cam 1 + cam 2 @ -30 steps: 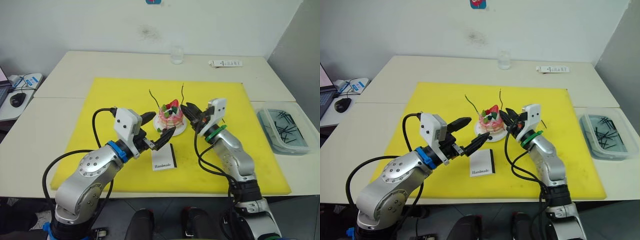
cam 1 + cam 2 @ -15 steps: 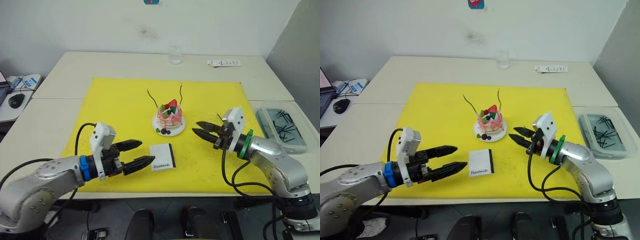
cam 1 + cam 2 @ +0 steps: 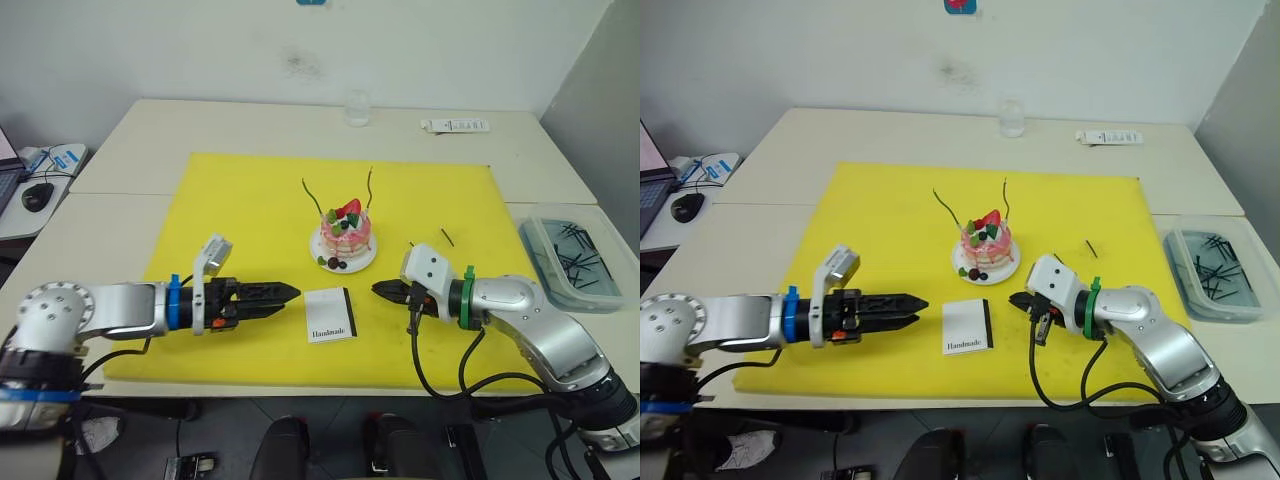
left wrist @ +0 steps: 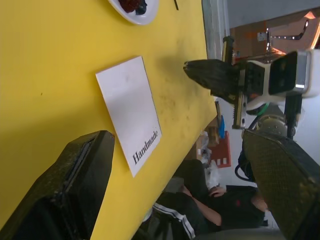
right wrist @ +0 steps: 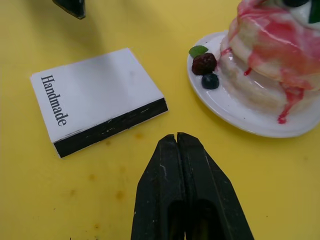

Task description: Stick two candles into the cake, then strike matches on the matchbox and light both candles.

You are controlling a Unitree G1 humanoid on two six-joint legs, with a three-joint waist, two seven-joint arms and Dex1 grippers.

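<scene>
Right wrist view: cake [image 5: 272, 75] cut off at picture edge, top and candles out of frame; plate [image 5: 235, 112] partly cropped. Left wrist view: plate cropped, sliver only. Matches in tray [image 3: 572, 255] at right counter edge too small to count. 1 dark stick [image 3: 448, 237] near mat's right edge, identity unclear.

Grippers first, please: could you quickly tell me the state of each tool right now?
Left gripper: open, holding nothing, low over the yellow mat beside the matchbox.
Right gripper: closed, holding nothing.
</scene>
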